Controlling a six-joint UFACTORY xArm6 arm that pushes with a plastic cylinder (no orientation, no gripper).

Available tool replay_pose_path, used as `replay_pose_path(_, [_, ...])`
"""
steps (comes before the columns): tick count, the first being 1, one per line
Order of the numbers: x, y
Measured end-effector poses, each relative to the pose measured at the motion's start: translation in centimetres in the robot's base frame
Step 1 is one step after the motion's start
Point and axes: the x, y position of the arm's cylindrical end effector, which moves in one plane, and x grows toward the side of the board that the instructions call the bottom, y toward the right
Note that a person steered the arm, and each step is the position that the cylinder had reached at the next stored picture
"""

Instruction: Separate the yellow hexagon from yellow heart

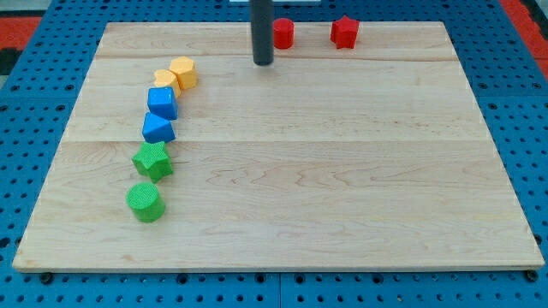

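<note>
The yellow hexagon sits near the board's upper left, touching the yellow heart, which lies just to its lower left. My tip stands at the view's top centre, well to the right of the hexagon and apart from it. The rod rises straight out of the view's top.
Below the heart, a blue block, a blue triangular block, a green star and a green cylinder run down in a curved line. A red cylinder and a red star sit at the top edge, right of my tip.
</note>
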Motion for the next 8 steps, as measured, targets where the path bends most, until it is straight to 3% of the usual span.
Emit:
replay_pose_path(2, [1.7, -13.3])
replay_pose_path(5, [-0.2, -22.6])
replay_pose_path(8, [-5.7, -14.1])
